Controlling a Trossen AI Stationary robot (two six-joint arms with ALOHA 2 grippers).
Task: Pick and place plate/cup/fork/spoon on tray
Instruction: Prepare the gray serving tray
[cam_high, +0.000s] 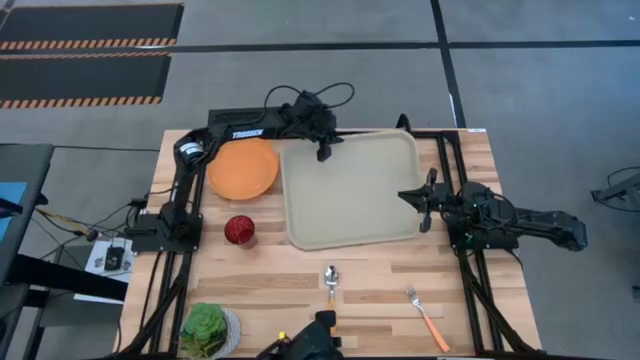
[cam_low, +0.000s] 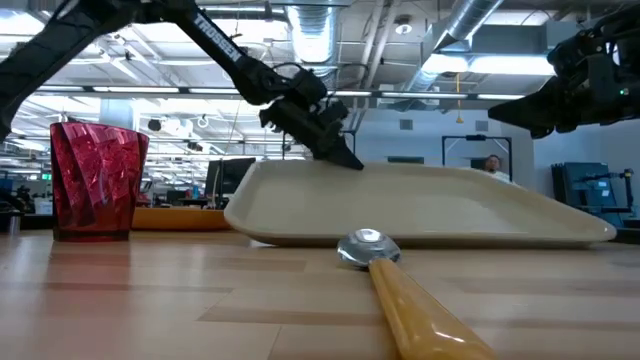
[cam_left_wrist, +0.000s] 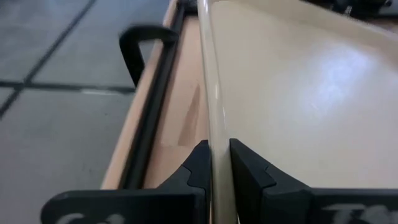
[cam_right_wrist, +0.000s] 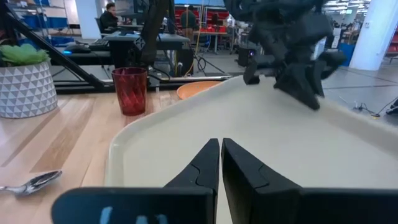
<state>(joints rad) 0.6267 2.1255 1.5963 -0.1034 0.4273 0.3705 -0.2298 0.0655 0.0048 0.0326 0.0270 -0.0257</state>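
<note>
Jaws of the left gripper (cam_left_wrist: 221, 165) are pinching the tray (cam_high: 350, 195) by its far rim, tilting it. Right gripper (cam_right_wrist: 220, 163) is hovering closed over the tray's right edge. Plate (cam_high: 243, 168) and cup (cam_high: 239, 231) are sitting beside the tray.

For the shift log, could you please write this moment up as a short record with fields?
tray: tray mid-table, far edge raised, near edge on the wood
left gripper: left gripper shut on the tray's far rim
right gripper: right gripper at the tray's right edge, jaws together, holding nothing
plate: plate on the table, left of the tray
cup: cup upright, near the tray's left corner
spoon: spoon on the table in front of the tray
fork: fork on the table, front right
</note>
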